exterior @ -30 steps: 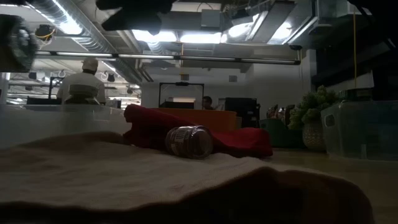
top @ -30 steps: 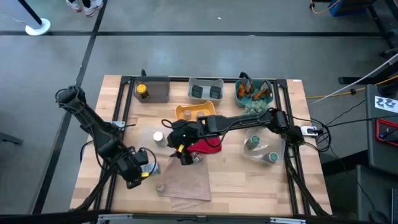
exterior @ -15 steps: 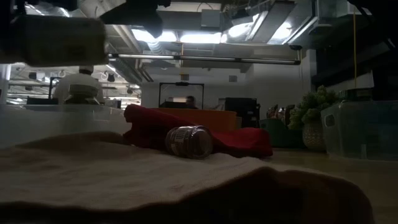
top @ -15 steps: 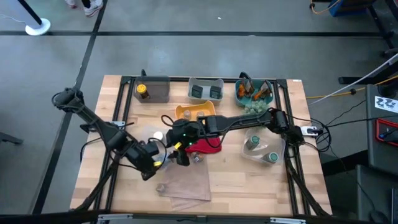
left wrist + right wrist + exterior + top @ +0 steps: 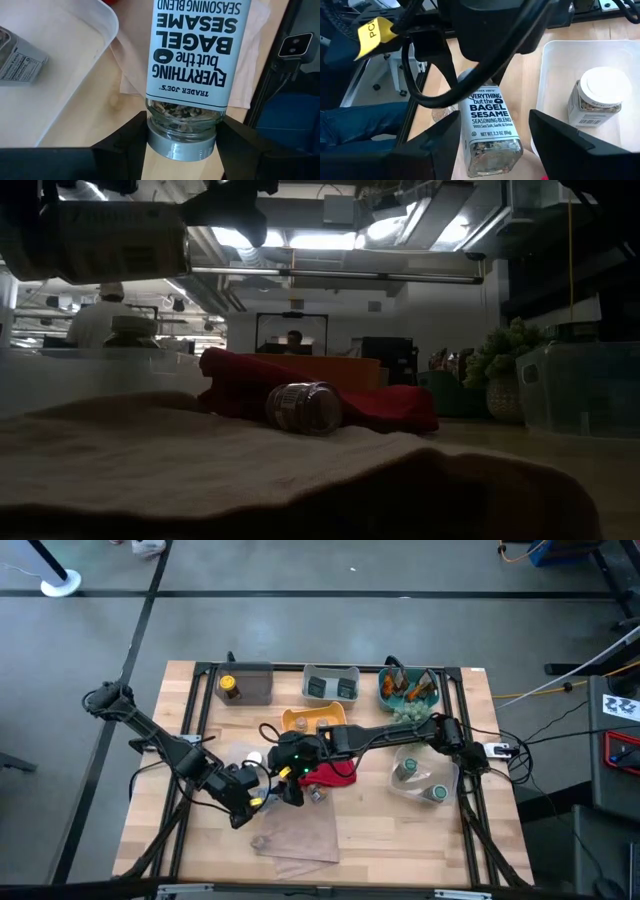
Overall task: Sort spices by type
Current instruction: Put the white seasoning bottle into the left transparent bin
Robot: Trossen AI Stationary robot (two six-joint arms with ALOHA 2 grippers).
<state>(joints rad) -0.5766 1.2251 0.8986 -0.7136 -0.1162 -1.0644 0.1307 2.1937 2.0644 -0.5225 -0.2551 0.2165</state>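
Note:
A clear spice jar with a pale blue label [image 5: 192, 55] and a silver cap hangs above the table's middle left; it shows level at the low view's upper left [image 5: 110, 242]. My left gripper [image 5: 182, 130] is shut on its cap end. My right gripper [image 5: 495, 145] is open, its fingers on either side of the jar's glass bottom [image 5: 490, 152]; I cannot tell whether they touch it. A second silver-capped jar [image 5: 305, 408] lies on its side against the red cloth [image 5: 330, 775]. Another jar [image 5: 597, 95] stands in a white tray [image 5: 555, 65]. My left gripper pinches the jar between its two fingers at the cap end, on the glass just beyond the silver cap [image 5: 182, 147]. The fingers [image 5: 135, 132] lie across the jar, slanting down from the table's left. The jar is lifted clear and points away from the gripper.
A tan cloth [image 5: 300, 835] lies near the front edge. Along the far edge stand a grey bin with a yellow-capped bottle [image 5: 228, 687], a grey bin of tins [image 5: 330, 685], an orange tray [image 5: 315, 720], a green bin of sachets [image 5: 408, 688] and a plant [image 5: 410, 712]. Green-lidded jars fill a clear bin [image 5: 420, 780].
My left gripper has carried the jar toward the table's right and a little toward its far edge, up to my right gripper, turning as it went. The jar has stayed lifted and roughly level. My right gripper has stayed in place and rolled a little.

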